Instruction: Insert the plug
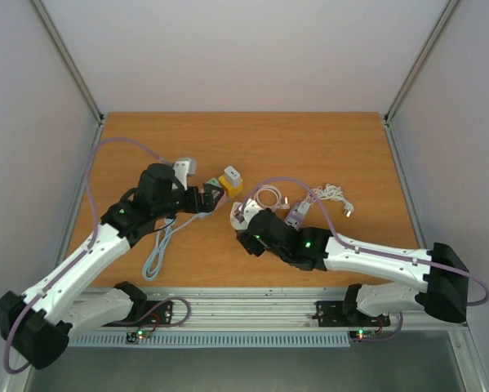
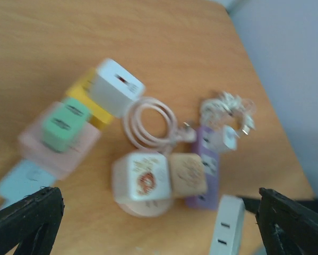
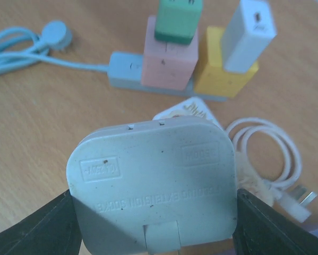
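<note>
My right gripper is shut on a white extension-socket block, held above the table with its moulded back facing the camera; it also shows in the top view. Beyond it lies a light blue power strip carrying a pink adapter with a green plug and a yellow adapter with a white charger. My left gripper is open and empty, hovering beside that strip, its fingers far apart.
A white coiled cable, a white cube with an orange logo, a beige cube and a purple strip lie mid-table. A bundled white cable lies to the right. The blue strip's cord runs front left.
</note>
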Robot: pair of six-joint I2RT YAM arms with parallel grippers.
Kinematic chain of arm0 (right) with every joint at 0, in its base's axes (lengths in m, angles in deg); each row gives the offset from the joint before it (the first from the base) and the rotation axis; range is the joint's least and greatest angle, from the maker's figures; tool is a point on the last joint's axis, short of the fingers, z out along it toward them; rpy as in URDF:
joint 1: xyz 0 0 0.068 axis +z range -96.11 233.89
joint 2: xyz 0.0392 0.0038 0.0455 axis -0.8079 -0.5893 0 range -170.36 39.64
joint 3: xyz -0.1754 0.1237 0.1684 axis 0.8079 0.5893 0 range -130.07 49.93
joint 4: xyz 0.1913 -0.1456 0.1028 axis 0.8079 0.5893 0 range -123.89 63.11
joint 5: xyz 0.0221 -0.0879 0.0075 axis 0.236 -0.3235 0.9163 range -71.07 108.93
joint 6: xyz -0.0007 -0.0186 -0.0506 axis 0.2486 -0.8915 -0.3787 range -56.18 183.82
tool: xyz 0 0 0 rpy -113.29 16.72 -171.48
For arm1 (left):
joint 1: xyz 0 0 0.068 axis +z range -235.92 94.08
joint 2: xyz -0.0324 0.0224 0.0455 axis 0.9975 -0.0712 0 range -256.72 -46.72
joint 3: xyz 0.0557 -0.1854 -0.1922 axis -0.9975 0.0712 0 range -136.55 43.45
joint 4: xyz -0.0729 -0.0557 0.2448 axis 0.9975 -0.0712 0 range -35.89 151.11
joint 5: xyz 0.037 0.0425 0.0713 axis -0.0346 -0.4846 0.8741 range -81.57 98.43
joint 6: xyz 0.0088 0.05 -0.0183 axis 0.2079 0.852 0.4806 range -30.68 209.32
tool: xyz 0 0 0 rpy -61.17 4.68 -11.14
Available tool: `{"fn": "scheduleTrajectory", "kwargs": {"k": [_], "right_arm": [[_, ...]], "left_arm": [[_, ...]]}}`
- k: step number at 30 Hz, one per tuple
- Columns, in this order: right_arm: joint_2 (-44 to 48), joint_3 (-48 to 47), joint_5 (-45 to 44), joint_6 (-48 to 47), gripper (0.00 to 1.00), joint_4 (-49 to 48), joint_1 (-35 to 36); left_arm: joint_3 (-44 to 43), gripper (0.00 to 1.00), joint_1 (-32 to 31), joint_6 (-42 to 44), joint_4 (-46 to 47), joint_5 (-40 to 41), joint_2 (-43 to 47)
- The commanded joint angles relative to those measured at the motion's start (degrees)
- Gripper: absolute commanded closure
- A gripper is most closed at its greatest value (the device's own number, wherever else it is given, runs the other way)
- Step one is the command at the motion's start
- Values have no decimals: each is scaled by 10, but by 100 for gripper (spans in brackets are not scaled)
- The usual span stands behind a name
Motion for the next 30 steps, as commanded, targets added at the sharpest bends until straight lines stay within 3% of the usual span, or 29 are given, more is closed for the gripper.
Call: {"fn": "scheduleTrajectory", "kwargs": {"k": [1, 10, 18, 22, 30], "right_arm": [[51, 13, -37, -45, 37, -53, -2], [99, -13, -3, -104, 36, -70, -2], [50, -103, 47, -158, 35, -15, -2], [24, -140, 67, -169, 35, 15, -2], [6, -158, 64, -161, 35, 40, -1]], "left_arm": [[-39, 1, 1, 14, 37, -219, -54], [-46, 11, 0, -18, 61, -361, -103], [-58, 27, -1, -58, 63, -421, -108], [-62, 43, -1, -44, 45, -418, -109], [-71, 88, -1, -25, 20, -424, -112]]}}
